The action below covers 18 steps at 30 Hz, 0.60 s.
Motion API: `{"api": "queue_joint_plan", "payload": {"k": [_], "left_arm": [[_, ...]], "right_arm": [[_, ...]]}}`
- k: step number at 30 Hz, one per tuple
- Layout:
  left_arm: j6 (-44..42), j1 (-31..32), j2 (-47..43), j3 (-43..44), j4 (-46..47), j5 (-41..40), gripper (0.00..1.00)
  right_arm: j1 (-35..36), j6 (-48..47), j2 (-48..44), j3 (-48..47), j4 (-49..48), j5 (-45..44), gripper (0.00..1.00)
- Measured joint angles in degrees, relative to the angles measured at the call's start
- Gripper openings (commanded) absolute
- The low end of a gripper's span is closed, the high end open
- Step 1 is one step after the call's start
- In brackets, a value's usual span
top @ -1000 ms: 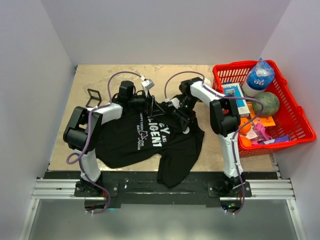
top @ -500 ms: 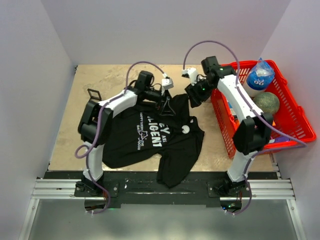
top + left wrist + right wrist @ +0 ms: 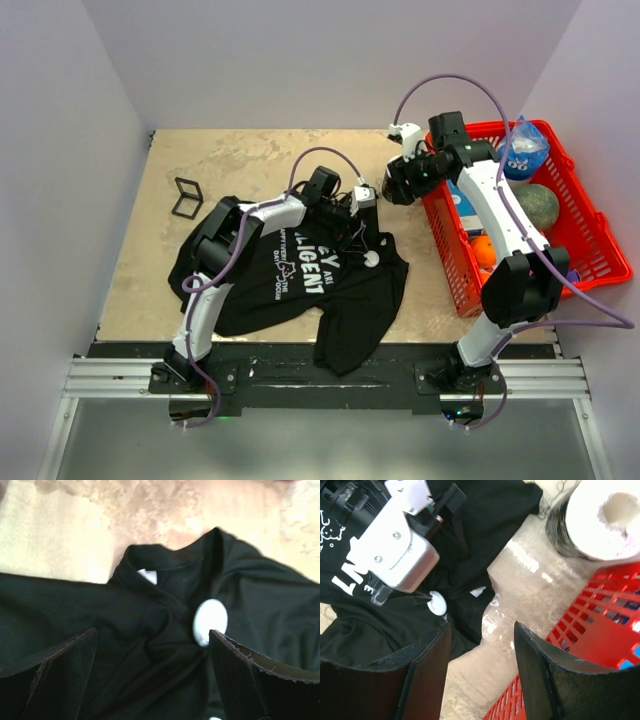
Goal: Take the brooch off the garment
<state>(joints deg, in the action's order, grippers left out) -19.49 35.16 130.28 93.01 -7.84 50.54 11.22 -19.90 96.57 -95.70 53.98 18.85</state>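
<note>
Garment with white disc lies under wide left hand; right hand, part open, beside basket.

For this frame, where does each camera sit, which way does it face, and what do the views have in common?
Top external: fixed above and behind, looking down on the table, T-shirt and red basket; left arm and right arm show whole.
Left wrist: looks down at the T-shirt collar and a white round disc; left fingers frame the bottom.
Right wrist: looks down and across at the left arm's wrist over the T-shirt, basket at right; right fingers at the bottom.
Shared: all three show T-shirt and disc.
</note>
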Motion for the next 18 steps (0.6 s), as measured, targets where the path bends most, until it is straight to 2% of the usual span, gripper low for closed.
{"api": "queue_joint_plan", "payload": {"k": [7,18], "left_arm": [[1.38,1.25,0.00,-3.32,5.81,-2.82,0.94],[6.47,1.36,0.00,-3.85,8.33,0.57,0.95]], "right_arm": [[-1.66,1.25,0.00,1.46,-0.11,0.46,0.56],[-2.29,2.38,0.48,1.62,-0.24,2.80,0.56]]}}
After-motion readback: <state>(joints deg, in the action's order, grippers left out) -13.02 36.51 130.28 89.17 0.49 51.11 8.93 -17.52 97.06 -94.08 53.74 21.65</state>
